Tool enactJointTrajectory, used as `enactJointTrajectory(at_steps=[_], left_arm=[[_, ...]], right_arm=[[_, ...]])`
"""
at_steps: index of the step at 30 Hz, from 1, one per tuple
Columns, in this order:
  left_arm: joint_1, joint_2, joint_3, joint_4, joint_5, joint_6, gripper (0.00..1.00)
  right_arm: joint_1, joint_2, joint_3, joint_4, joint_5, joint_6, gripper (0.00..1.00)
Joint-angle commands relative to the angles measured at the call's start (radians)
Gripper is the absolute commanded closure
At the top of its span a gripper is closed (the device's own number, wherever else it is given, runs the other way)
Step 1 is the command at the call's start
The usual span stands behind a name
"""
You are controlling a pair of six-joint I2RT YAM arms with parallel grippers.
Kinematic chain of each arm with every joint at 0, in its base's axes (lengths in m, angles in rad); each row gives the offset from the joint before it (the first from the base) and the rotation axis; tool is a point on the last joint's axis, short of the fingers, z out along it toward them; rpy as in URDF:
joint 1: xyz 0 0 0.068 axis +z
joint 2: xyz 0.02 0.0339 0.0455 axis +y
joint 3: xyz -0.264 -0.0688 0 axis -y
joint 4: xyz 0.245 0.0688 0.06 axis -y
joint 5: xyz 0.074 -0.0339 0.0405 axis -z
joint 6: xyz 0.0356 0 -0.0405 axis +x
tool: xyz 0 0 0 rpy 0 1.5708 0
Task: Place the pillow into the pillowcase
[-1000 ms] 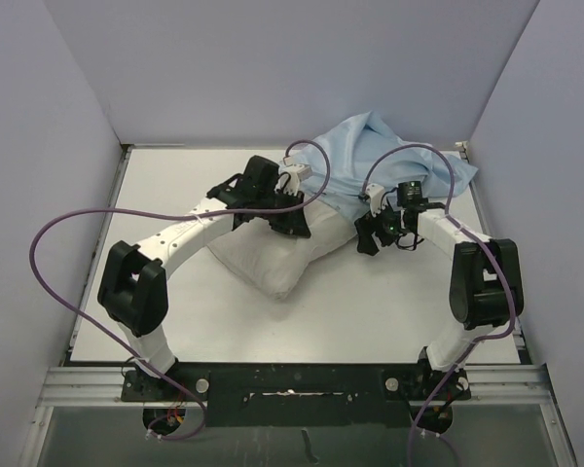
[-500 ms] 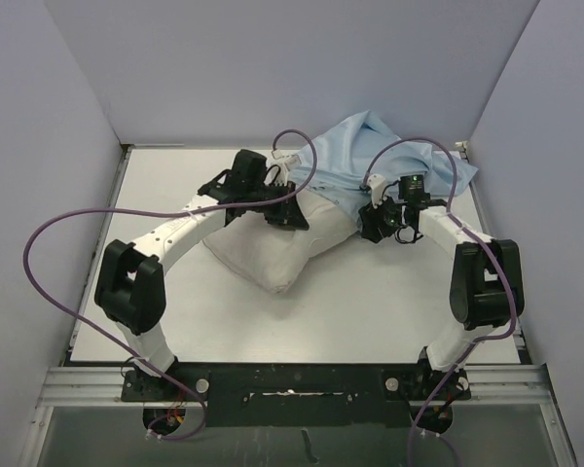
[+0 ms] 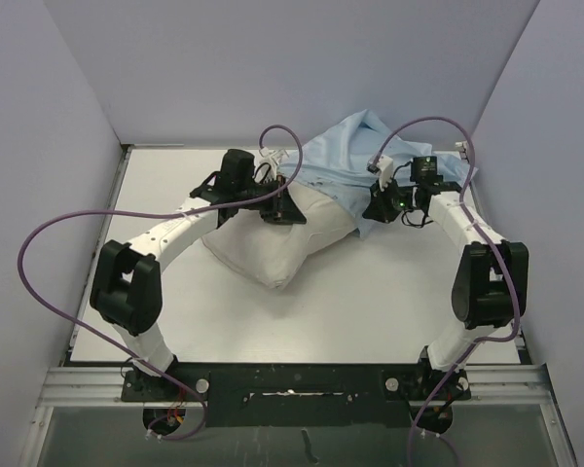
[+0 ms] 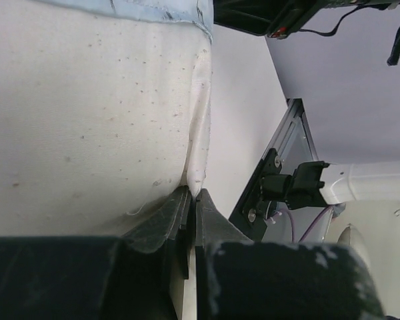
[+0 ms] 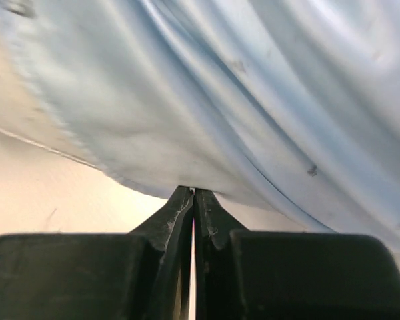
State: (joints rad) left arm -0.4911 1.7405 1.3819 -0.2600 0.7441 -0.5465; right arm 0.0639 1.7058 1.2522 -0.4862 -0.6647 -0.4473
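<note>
We identify two arms of one build. The left arm and the right arm each use white tubular links joined by bulky black joint housings. A purple cable runs outside each arm in loose loops from base to wrist. Both bases sit on a black crossbar with pale round screw heads, carried on a silver rail. The left gripper and the right gripper have matte black, wedge-shaped fingers; the left pair shows pale lint along its edges.
</note>
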Motion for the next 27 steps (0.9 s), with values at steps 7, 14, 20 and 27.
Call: enactJointTrajectory(at_steps=[7, 14, 20, 27], left_arm=[[0.043, -0.11, 0.012, 0.245, 0.085, -0.146, 1.0], [0.043, -0.117, -0.017, 0.323, 0.105, -0.231, 1.0], [0.042, -0.136, -0.027, 0.355, 0.109, -0.265, 1.0], [0.042, -0.148, -0.045, 0.365, 0.106, -0.276, 1.0]], right_arm=[[0.004, -0.077, 0.174, -0.2, -0.17, -0.076, 0.79], [0.024, -0.062, 0.062, -0.1, 0.008, 0.009, 0.21], [0.043, 0.0, 0.044, 0.024, 0.219, 0.121, 0.24], [0.048, 0.022, 0.068, 0.054, 0.202, 0.162, 0.6]])
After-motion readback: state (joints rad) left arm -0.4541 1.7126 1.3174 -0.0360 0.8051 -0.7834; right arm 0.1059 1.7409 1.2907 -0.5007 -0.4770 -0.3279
